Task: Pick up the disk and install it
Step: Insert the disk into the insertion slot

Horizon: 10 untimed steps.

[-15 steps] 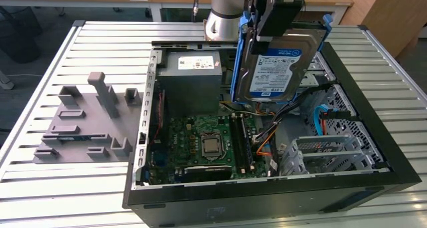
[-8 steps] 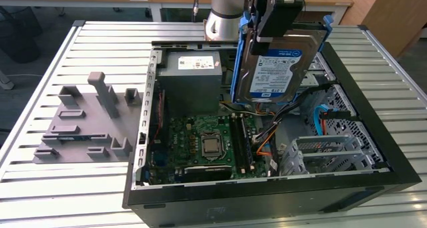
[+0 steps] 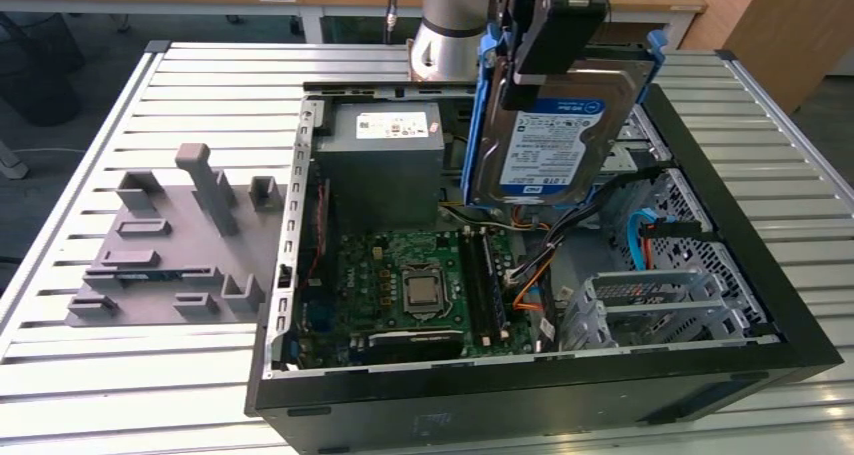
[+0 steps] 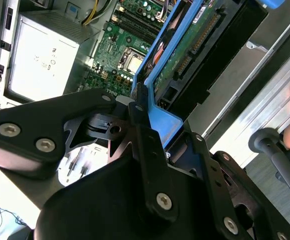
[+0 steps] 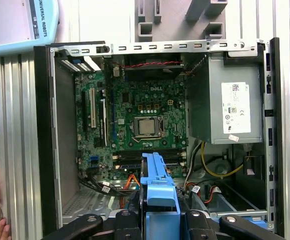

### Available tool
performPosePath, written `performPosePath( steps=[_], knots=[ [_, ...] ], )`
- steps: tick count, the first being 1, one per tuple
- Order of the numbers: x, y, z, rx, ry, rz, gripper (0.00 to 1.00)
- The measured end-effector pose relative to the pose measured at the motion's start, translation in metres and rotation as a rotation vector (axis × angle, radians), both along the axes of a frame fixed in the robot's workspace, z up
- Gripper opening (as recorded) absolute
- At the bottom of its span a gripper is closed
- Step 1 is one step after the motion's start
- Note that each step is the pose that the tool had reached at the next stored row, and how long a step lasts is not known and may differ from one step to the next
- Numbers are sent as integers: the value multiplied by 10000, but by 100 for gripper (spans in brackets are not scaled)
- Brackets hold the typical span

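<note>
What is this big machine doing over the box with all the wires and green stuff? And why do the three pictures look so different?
It is a robot arm with a gripper, which is a claw it uses like a hand. The claw is shut on the disk, a silver hard drive, held in the air above an open computer case. Inside the case are the green motherboard and a grey power supply. The case lies on a slatted metal table, beside a grey plastic holder. The exterior view comes from a camera standing off the arm. Both wrist views come from cameras riding on the arm, looking past the disk's blue rail into the case.
</note>
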<state>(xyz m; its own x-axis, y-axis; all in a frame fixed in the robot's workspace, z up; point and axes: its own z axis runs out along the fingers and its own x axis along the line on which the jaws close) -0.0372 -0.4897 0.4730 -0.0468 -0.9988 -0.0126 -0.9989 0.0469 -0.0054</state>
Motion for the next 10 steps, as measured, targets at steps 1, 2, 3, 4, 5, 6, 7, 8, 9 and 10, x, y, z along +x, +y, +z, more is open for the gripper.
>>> performPosePath(
  steps=[1, 2, 3, 4, 5, 6, 7, 8, 9, 10],
  knots=[
    [5, 0, 0, 1, 0, 0, 36],
    [13, 0, -1, 1, 0, -2, 36],
    [22, 0, -1, 1, 0, -2, 36],
    [29, 0, -1, 1, 0, -1, 36],
    [32, 0, -1, 1, -1, -1, 36],
    [33, -1, -1, 0, 0, -2, 36],
    [34, -6, -1, 0, 0, -2, 36],
    [35, -16, -2, 0, 0, -1, 36],
    [35, -31, -3, 1, 0, -1, 36],
    [35, -49, -4, 1, 0, -1, 36]
  ],
)
